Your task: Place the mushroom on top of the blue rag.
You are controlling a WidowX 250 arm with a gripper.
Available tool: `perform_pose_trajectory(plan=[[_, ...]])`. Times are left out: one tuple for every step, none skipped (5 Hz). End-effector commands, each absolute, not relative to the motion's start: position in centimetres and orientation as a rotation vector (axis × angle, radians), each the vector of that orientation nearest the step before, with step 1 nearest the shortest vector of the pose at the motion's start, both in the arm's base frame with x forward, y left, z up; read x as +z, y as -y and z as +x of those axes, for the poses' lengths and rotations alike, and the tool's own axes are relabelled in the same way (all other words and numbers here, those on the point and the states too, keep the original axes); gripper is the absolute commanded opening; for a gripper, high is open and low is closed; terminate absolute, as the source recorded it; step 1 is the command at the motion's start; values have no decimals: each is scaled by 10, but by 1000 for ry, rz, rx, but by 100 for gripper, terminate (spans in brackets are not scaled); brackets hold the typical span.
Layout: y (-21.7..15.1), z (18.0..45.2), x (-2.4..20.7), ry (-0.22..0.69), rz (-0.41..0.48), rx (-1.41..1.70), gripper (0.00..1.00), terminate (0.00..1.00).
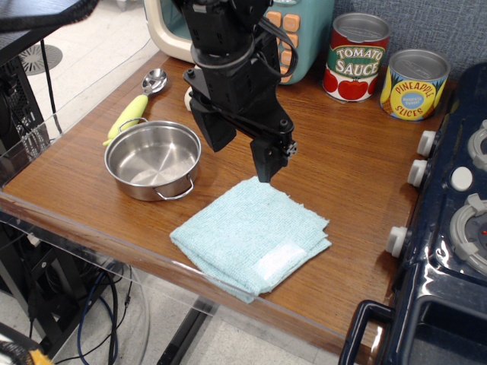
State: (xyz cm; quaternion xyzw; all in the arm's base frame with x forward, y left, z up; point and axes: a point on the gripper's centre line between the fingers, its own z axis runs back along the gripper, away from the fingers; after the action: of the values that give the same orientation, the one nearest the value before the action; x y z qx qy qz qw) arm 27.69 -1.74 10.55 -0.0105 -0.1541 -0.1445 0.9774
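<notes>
The blue rag (251,228) lies folded on the wooden table near its front edge, with a whitish label patch at its front right. My black gripper (240,152) hangs just behind the rag's far corner. Its jaws stand apart with nothing visible between them, so it looks open and empty. A small cream-white piece (188,97) peeks out at the gripper's left side behind it. It looks like the mushroom's stem, and the rest of the mushroom is hidden by the gripper.
A steel pot (152,158) stands left of the rag. A yellow-handled metal spoon (135,108) lies behind the pot. A tomato sauce can (356,57) and a pineapple can (415,84) stand at the back right. A dark blue toy stove (449,228) borders the right side, and a teal appliance (304,30) stands behind.
</notes>
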Motion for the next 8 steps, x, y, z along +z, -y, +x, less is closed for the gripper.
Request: perform_pose_trajectory(plan=[[17,277,106,310,-21,-291,100,0],[4,299,105,296,-9,-243,100,0],[-14,328,108,294,4,-167,100,0],[-45,361,109,294,-10,-59,100,0],[-70,391,104,286,17,8,100,0],[-93,420,99,299,21,75,100,0],[-111,440,91,288,50,113,100,0],[-124,453,75,238,82,136,100,0]])
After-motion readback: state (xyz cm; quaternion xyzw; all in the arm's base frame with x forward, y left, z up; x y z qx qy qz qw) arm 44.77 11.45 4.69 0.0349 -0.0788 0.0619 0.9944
